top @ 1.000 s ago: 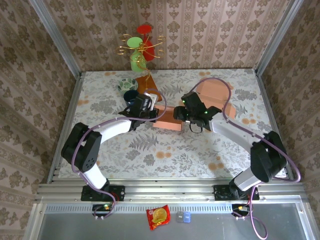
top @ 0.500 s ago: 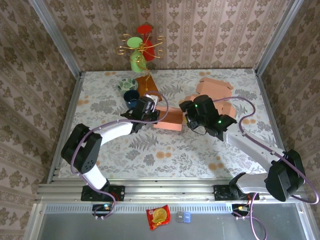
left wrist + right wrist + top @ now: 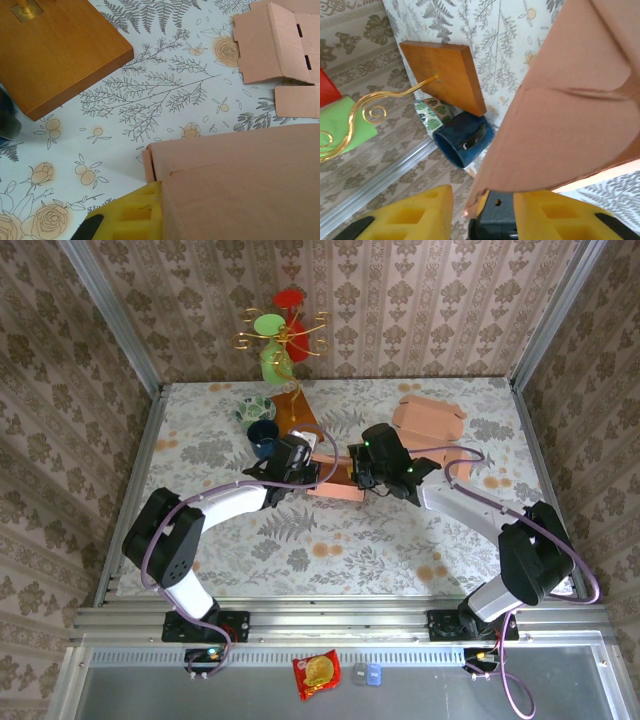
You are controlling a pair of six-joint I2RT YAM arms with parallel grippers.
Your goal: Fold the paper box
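1. The salmon-pink corrugated paper box (image 3: 335,487) sits half-formed in the middle of the floral-patterned desk (image 3: 300,550), between the two hands and near the wooden stand base (image 3: 297,412).
2. The left hand (image 3: 303,473) is clenched on the box's left wall. In its wrist view, one yellow finger (image 3: 132,217) presses against the panel.
3. The right hand (image 3: 357,478) is at the box's right end. Its jaws are apart, with a loose flap's edge between the fingers (image 3: 420,210), not clamped.
4. The card looks light and thin. It is probably stiff across the panels, hinging at the scored creases and easily crushed.
5. It would likely slide on the desk, so one hand should anchor a wall while the other takes a flap by its free edge.
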